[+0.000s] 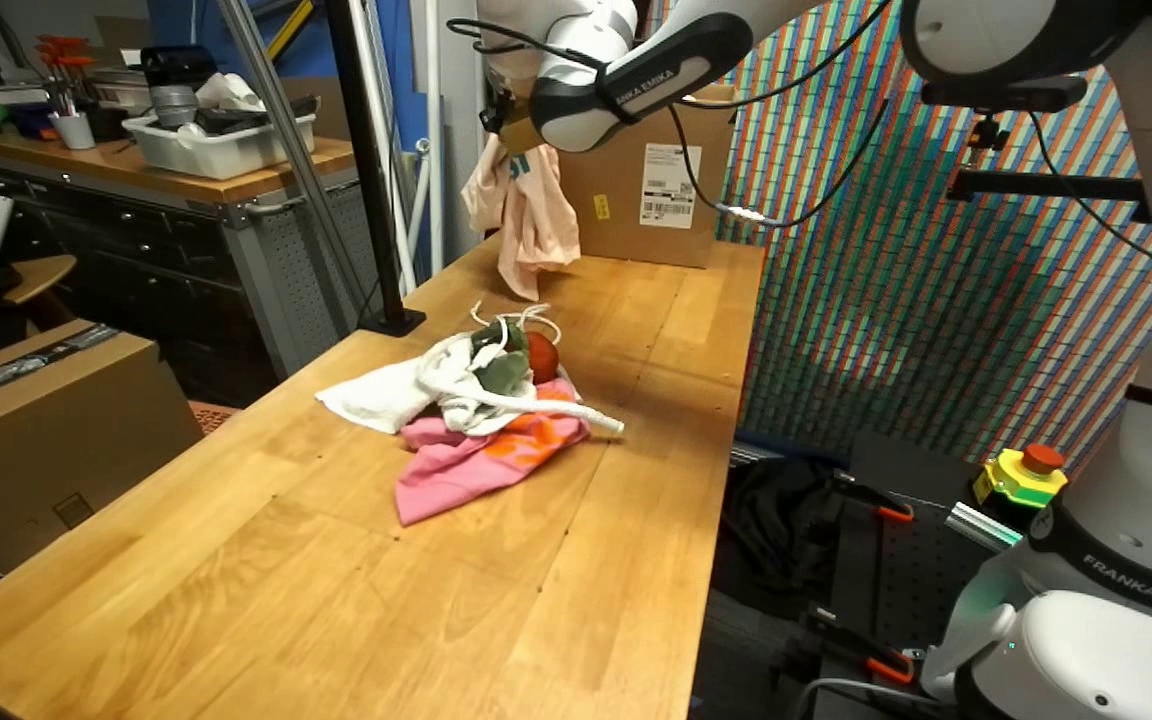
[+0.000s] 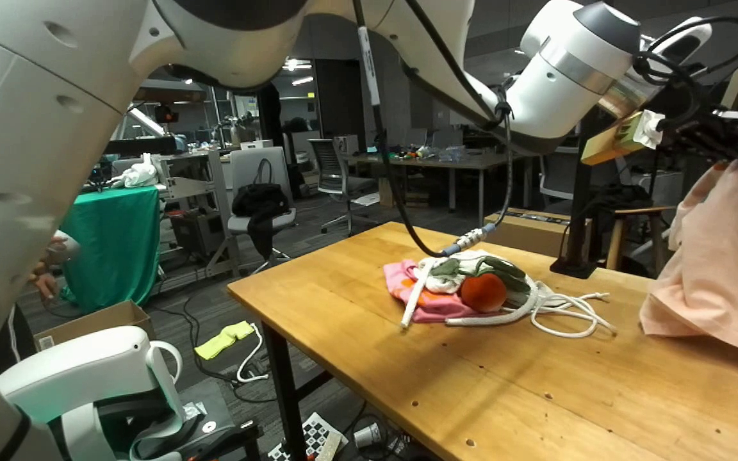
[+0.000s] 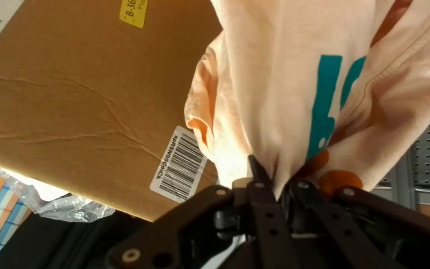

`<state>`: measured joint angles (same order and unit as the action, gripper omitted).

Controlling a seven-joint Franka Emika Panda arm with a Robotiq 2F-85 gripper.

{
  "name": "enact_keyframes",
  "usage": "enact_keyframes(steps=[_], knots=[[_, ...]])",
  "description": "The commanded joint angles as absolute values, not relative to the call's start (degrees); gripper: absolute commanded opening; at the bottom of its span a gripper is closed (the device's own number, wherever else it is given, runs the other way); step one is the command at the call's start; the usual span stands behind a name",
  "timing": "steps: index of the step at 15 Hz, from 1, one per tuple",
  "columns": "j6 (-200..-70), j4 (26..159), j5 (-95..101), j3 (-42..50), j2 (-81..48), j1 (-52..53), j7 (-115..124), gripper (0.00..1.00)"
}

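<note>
The jaws are squeezed on the peach cloth (image 3: 282,86), which hangs near the cardboard box (image 1: 623,190) and looks soft, light and floppy, so a bunched-up fold seems best to pinch.

Matt printed cloth (image 3: 282,86), smooth wooden tabletop (image 1: 356,580)

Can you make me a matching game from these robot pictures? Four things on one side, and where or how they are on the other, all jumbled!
1. peach cloth
2. pink cloth
3. cardboard box
4. green cloth

A. lying on the wooden table, partly under white cloth
B. draped over something in the background
C. pinched in the gripper
D. wearing a barcode sticker

Right pairs: 1-C, 2-A, 3-D, 4-B
</note>
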<state>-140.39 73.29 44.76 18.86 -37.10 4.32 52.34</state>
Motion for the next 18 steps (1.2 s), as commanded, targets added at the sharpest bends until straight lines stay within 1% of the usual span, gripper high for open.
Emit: enact_keyframes(steps=[1,3,6,10,11,18], knots=[[-136.5,65.4,45.8,20.4,-42.0,3.8,55.0,0.34],[-135.2,65.0,45.9,20.3,-42.4,3.7,54.5,0.47],[-134.4,67.0,45.6,19.3,-40.8,3.9,53.2,0.70],[-135.8,73.8,45.9,17.7,-35.6,5.3,51.7,0.99],[-136.2,75.9,46.2,17.3,-34.1,5.9,51.2,1.00],[-139.0,96.7,45.5,9.9,-20.3,8.7,46.0,0.99]])
